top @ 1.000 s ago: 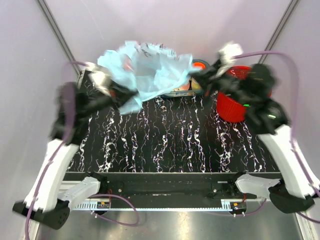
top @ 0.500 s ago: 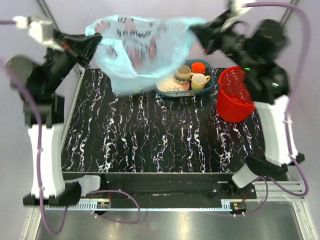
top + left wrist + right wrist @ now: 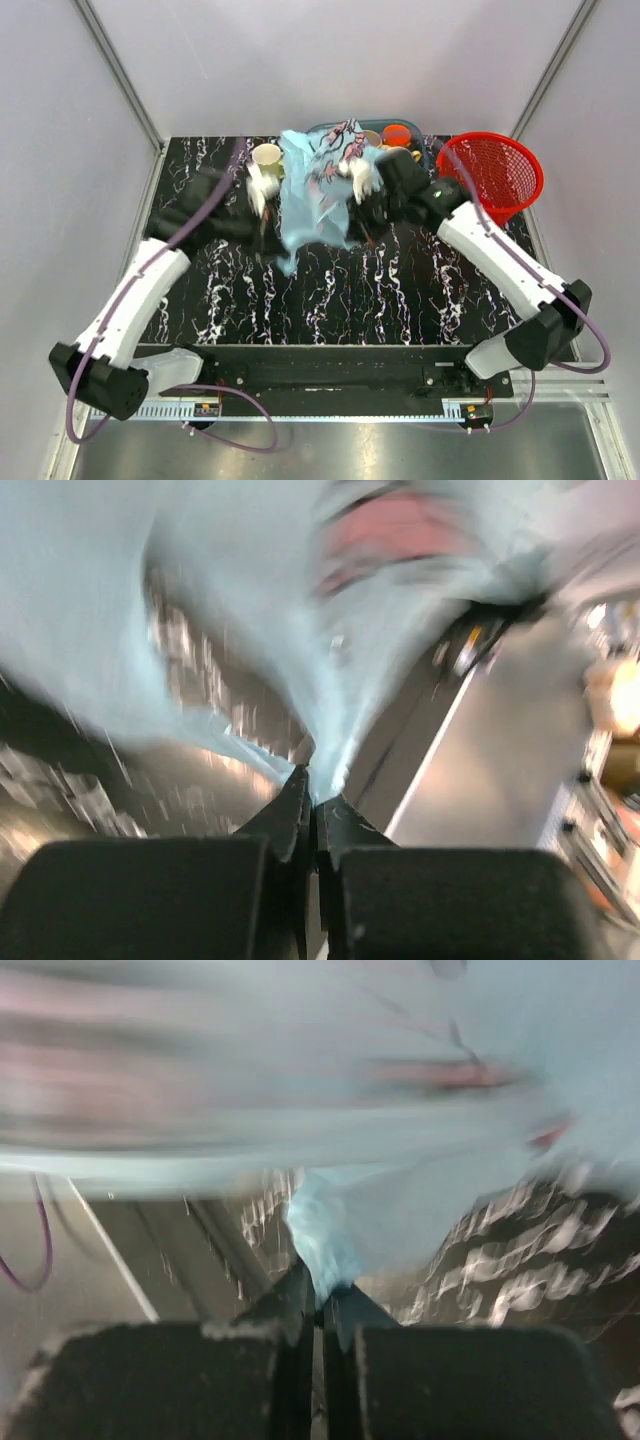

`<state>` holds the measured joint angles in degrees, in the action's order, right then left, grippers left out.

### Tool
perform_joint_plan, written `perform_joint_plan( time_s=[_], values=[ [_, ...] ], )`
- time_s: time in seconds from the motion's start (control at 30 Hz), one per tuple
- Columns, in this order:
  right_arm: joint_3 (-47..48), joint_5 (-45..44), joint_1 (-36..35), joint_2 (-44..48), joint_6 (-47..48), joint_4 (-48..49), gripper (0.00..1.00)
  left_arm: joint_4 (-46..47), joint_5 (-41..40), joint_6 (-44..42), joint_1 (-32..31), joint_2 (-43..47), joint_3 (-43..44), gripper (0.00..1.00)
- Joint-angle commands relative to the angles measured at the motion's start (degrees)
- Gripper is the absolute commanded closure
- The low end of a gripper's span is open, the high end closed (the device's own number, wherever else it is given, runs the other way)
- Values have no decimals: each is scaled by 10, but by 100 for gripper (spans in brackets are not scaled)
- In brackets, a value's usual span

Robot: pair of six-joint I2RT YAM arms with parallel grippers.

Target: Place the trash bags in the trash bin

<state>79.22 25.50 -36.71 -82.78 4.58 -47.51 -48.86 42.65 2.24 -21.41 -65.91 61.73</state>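
The trash bag (image 3: 318, 190), thin light-blue plastic with pink and dark prints, hangs bunched between both arms over the back middle of the table. My left gripper (image 3: 262, 200) is shut on its left edge; in the left wrist view (image 3: 316, 788) the film (image 3: 250, 590) rises from the pinched jaws. My right gripper (image 3: 362, 192) is shut on its right edge, and the bag (image 3: 400, 1200) fills the right wrist view above that gripper (image 3: 324, 1295). The trash bin (image 3: 495, 172), a round red mesh basket, stands at the back right, to the right of the bag.
A teal dish tray (image 3: 322, 128) with cups, one orange (image 3: 397, 134), sits at the back behind the bag, mostly hidden by it. Black marbled tabletop (image 3: 340, 300) lies in front. Grey walls enclose the sides and back.
Both arms have come down and together from a high, wide spread; the bag, stretched open in the air half a second ago, now hangs bunched low over the table in front of the tray.
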Motion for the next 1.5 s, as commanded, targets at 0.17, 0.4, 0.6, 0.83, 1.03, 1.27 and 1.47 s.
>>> perform_joint_plan(
  time_s=[0.17, 0.4, 0.6, 0.83, 1.03, 1.27, 1.47],
  values=[
    [632, -133, 25, -80, 23, 113, 100, 484, 0, 207, 154, 5, 451, 100],
    [168, 6, 9, 31, -6, 88, 100, 148, 26, 27, 142, 65, 138, 100],
    [167, -3, 8, 26, -8, 108, 100, 162, 23, -40, 142, 133, 100, 100],
    [336, -38, 8, -59, 18, 125, 98, 303, 26, 150, 218, 64, 234, 100],
    [417, -96, 15, -119, 24, 86, 26, 334, -34, 170, 327, 14, 287, 100],
    [531, -112, 88, -151, 77, -121, 13, 380, -1, 202, 399, -4, 290, 100],
    [547, -174, 161, -140, 181, -332, 14, 385, 14, 182, 402, 16, 298, 100]
  ],
)
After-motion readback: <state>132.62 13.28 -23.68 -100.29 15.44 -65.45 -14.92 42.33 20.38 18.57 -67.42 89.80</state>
